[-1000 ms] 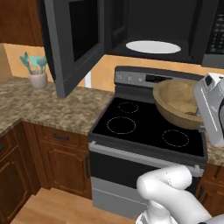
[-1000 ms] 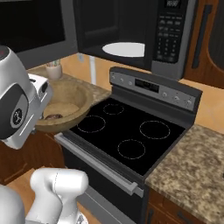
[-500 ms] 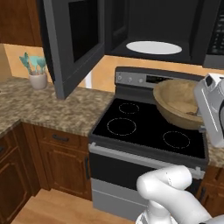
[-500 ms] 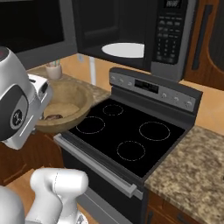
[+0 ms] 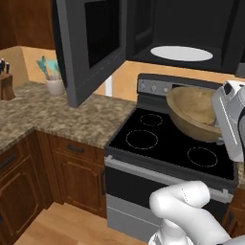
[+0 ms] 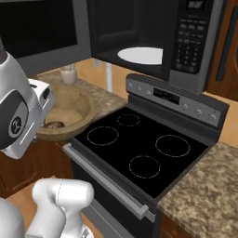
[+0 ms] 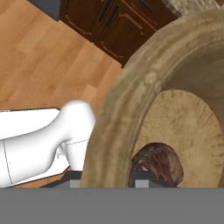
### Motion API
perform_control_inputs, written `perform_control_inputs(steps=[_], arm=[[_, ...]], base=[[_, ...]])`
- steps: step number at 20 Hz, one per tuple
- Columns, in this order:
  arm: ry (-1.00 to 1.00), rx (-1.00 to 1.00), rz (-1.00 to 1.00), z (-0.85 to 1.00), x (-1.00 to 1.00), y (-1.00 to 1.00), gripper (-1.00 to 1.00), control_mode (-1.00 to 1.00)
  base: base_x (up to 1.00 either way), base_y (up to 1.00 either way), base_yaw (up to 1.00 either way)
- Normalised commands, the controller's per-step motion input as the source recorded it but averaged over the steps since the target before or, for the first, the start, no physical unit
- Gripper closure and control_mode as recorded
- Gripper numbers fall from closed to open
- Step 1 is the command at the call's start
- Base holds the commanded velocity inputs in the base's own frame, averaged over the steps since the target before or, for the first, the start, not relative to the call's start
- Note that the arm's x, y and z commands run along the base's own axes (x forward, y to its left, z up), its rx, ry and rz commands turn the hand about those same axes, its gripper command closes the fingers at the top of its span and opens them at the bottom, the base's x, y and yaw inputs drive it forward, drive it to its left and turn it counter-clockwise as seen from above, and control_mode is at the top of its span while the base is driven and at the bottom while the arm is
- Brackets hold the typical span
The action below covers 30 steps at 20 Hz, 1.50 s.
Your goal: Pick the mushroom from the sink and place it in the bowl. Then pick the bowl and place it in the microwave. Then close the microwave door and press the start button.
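Wooden and light brown, the bowl (image 5: 196, 115) is hanging tilted in the air over the right side of the black stove (image 5: 167, 143), its rim at the robot's white wrist, and it is sitting lower than the open microwave (image 5: 186, 33) above the stove. From the right base camera the bowl (image 6: 62, 116) is showing its inside, where the mushroom (image 6: 55, 124) is lying as a small brown lump on the bottom; the left base camera is showing the bowl's outer wall and much of its inside, but no mushroom. The hand camera is looking along the end effector (image 7: 107, 180): the bowl's thick rim (image 7: 118, 113) is passing between the two dark tips, one outside the wall and one inside, so the end effector is gripping the bowl by its rim, and the mushroom (image 7: 157, 164) is lying just beside the inner tip. Above the stove, the microwave's cavity is standing open with the white turntable plate (image 5: 182, 52) bare. The microwave door (image 5: 91, 45) is swinging out to the left of the stove, over the granite tabletop (image 5: 62, 115). Between the bowl's top edge and the microwave's lower lip, the stove's control panel (image 6: 172, 97) is showing.
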Motion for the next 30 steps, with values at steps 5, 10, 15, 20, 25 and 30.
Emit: perform_control_inputs(steps=[5,10,15,20,25,30], arm=[[0.00,0.00,0.00,0.00,0.00,0.00,1.00,1.00],[0.00,0.00,0.00,0.00,0.00,0.00,1.00,1.00],[0.00,0.00,0.00,0.00,0.00,0.00,1.00,1.00],[0.00,0.00,0.00,0.00,0.00,0.00,1.00,1.00],[-0.03,0.00,0.00,0.13,0.11,-0.08,1.00,-1.00],[-0.15,-0.10,0.00,0.61,-0.30,0.15,1.00,-1.00]], base=[[0.05,-0.43,0.15],[-0.04,-0.73,0.02],[0.01,-0.04,0.00],[0.27,-0.11,0.00],[0.00,0.00,0.00],[0.00,0.00,0.00]])
